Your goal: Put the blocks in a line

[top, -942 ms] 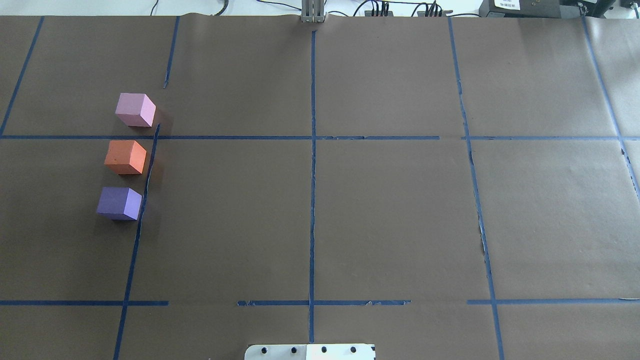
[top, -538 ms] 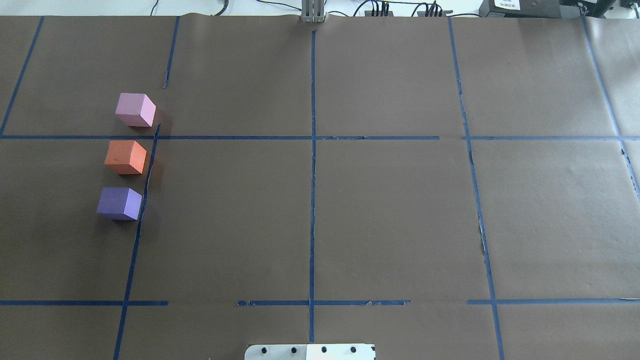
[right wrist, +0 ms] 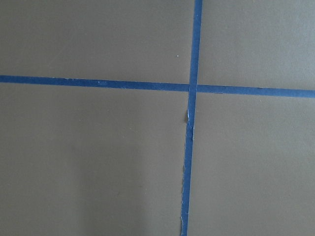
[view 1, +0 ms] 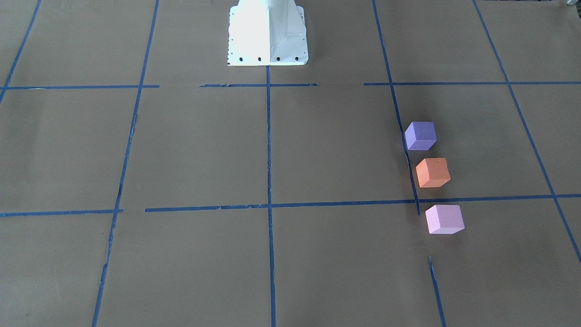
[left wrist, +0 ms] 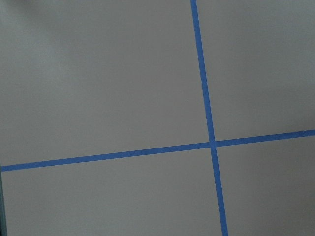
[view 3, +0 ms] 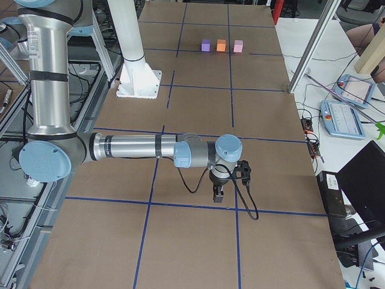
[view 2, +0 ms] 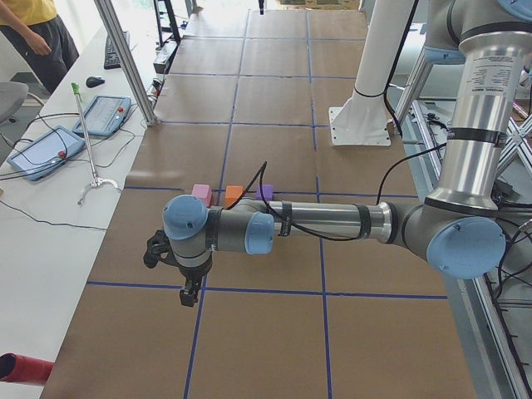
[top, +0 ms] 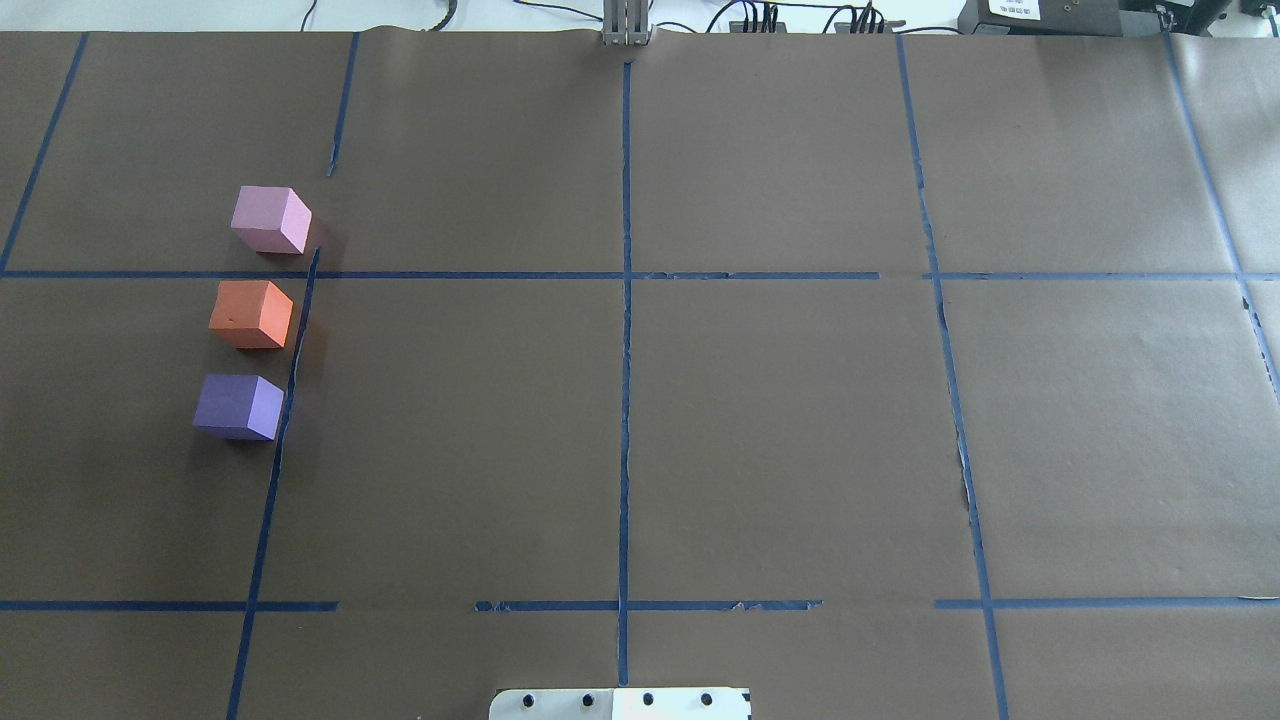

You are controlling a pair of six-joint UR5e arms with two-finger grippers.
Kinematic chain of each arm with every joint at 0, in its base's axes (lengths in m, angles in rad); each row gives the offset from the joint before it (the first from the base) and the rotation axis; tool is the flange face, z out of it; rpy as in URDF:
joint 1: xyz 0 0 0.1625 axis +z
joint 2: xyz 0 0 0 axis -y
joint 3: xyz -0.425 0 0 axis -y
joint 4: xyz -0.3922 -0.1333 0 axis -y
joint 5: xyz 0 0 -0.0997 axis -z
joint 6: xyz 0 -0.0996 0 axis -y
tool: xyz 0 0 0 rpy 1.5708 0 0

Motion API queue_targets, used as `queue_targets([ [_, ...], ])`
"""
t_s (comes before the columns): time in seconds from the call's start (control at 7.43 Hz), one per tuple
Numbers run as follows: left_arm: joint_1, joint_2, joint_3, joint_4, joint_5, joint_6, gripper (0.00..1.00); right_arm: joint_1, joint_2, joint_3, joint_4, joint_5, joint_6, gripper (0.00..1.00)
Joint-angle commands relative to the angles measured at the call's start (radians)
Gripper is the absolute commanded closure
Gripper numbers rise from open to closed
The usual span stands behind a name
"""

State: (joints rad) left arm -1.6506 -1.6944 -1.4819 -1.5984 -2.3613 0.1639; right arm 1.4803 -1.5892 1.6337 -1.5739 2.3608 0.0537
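Observation:
Three cubes lie in one spaced line on the brown paper, at the left of the overhead view. From far to near they are the pale pink block point(top: 270, 220), the orange block point(top: 250, 314) and the violet block point(top: 238, 407). In the front-facing view they are the violet block point(view 1: 420, 136), the orange block point(view 1: 432, 172) and the pink block point(view 1: 444, 219). My left gripper point(view 2: 189, 295) shows only in the left side view, off to one side of the blocks and apart from them. My right gripper point(view 3: 218, 195) shows in the right side view, and its tip at the top edge of the left side view, far from the blocks point(view 3: 221, 44). I cannot tell whether either gripper is open or shut. Both wrist views show only paper and tape.
Blue tape lines point(top: 624, 300) grid the table. The white robot base point(view 1: 267, 32) stands at the near middle edge. Pendant tablets point(view 2: 104, 115) and cables lie on a side bench, where a person point(view 2: 33, 33) stands. A black device lies beyond the table's far edge.

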Motion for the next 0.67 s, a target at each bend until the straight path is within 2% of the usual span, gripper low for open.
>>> queue_targets([
  [0.0,0.0,-0.001,-0.006,0.043,-0.032,-0.003,0.0,0.0,0.0,0.0,-0.001,0.0,0.0,0.0],
  [0.27,0.002,-0.001,-0.009,0.044,-0.029,-0.003,0.0,0.0,0.0,0.0,0.0,0.0,0.0,0.0],
  [0.54,0.002,-0.001,-0.052,0.105,-0.024,0.0,0.0,0.0,0.0,0.0,0.0,0.0,0.0,0.0],
])
